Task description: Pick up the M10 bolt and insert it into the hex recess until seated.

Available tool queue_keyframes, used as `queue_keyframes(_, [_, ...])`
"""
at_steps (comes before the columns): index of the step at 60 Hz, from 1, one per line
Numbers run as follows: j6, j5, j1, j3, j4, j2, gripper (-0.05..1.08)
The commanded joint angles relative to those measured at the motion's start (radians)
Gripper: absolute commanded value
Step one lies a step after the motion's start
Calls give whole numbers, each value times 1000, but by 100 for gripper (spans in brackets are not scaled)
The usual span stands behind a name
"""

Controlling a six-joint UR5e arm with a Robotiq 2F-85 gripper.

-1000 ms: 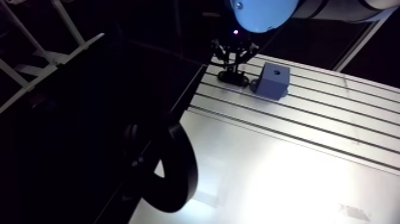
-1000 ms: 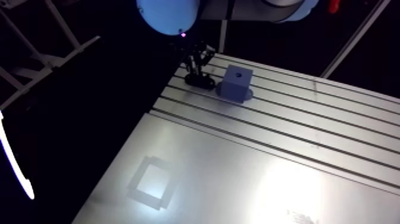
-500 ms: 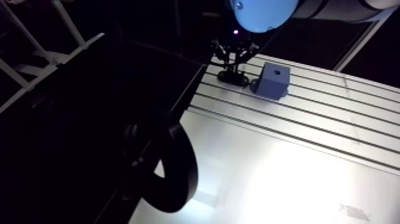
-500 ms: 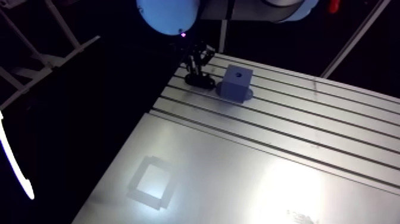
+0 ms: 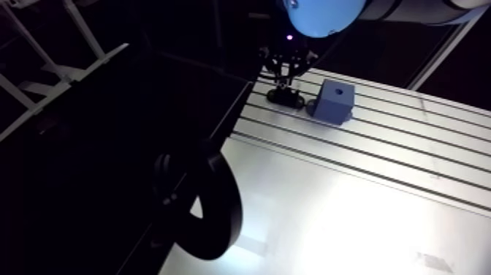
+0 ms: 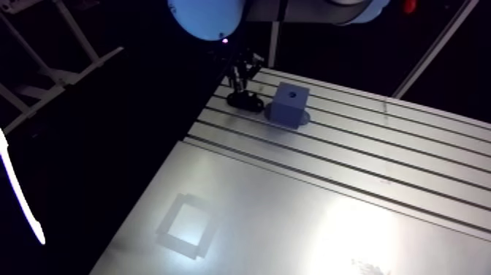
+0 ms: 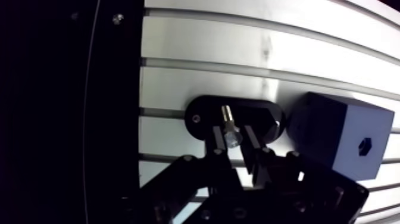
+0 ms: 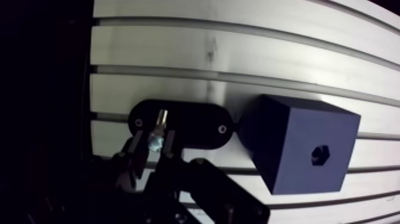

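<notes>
Lifted slightly, tool (image 7: 233, 138) pinches M10 bolt (image 7: 228, 124) over black holder (image 7: 262, 116) at table (image 7: 178, 80) edge.

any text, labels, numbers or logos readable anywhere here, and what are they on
No text can be read anywhere.
Blue block, black holder plate, bolt between the fingers of the claw: no markings show on any of them.
Pale smudge on the table in the arm view: too blurred to tell whether it is writing at all.
</notes>
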Motion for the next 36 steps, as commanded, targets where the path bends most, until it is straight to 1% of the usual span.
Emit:
queue_keyframes(1, [-2,2,0,-15,7,-19,77])
queue_keyframes(12, [-3,3,-2,-34,21,-30,77])
queue_keyframes(20, [-36,2,-5,-58,76,-44,76])
queue_keyframes(22, [-36,2,-5,-58,76,-44,76])
queue_keyframes(24, [-54,4,-8,-67,90,-59,78])
queue_keyframes(27, [-65,4,-14,-71,97,-65,79])
queue_keyframes(28, [-75,5,-22,-76,105,-72,84])
queue_keyframes(29, [-75,5,-22,-76,105,-72,84])
queue_keyframes(30, [-87,6,-31,-82,118,-78,86])
queue_keyframes(33, [-102,7,-38,-89,139,-83,86])
queue_keyframes(34, [-119,7,-44,-99,165,-90,87])
queue_keyframes(35, [-119,7,-44,-99,165,-90,87])
queue_keyframes(36, [-136,8,-49,-111,195,-94,87])
